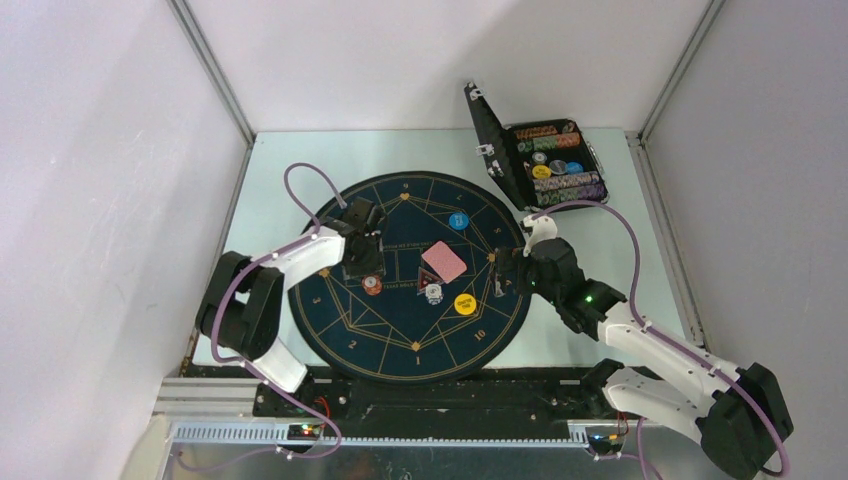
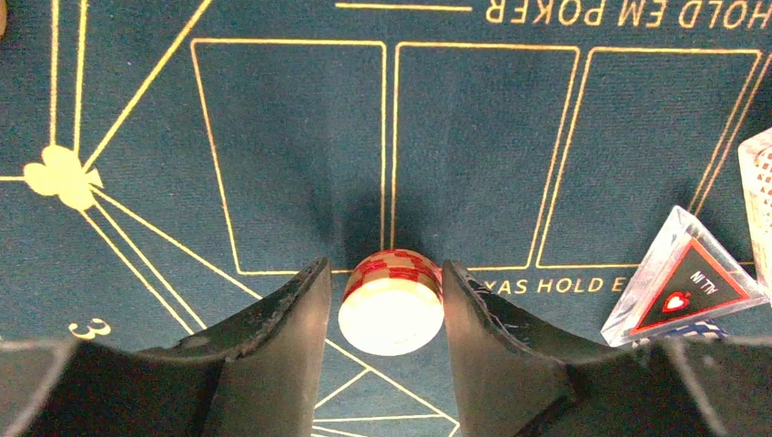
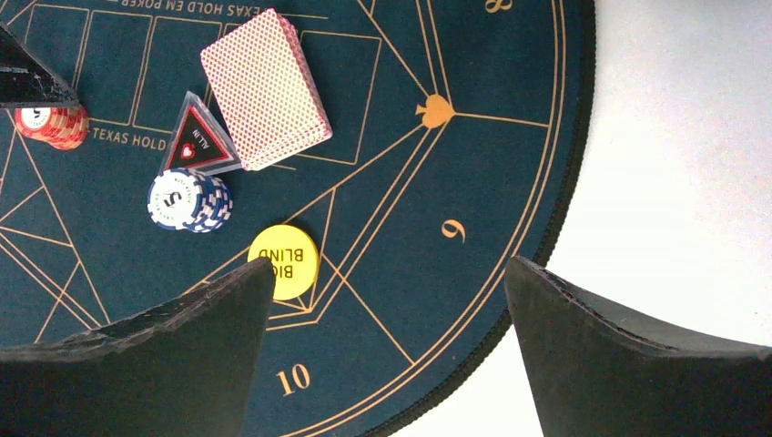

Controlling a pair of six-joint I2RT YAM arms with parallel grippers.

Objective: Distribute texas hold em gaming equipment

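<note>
Straddling tool: left tool (image 2: 384, 271) low over the mat (image 2: 300, 137), one finger on each side of the red stack (image 2: 391, 309) and close against it; a firm pinch cannot be told.
Right tool: right tool (image 3: 390, 264) spread wide, holding nothing, above the mat's right rim.
Red stack: one, upright, left of mat centre; judged light, stiff and smooth-rimmed. Take it low across the rim, or the chips may shear apart.
Yellow disc (image 3: 284, 262): one, flat on the mat's near side; thin, best lifted by its edge.
Blue stack (image 3: 188, 201): one, just beyond.
Marker (image 3: 198, 138): one, rigid clear triangle, touching the blue stack.
Deck (image 3: 264, 88): one, squared, face down at centre; cards may slide, so pinch the long sides.
Blue disc (image 1: 458, 221): one, far half.
Case (image 1: 487, 130): one, open on the desk (image 1: 290, 170); contents too small to count.
</note>
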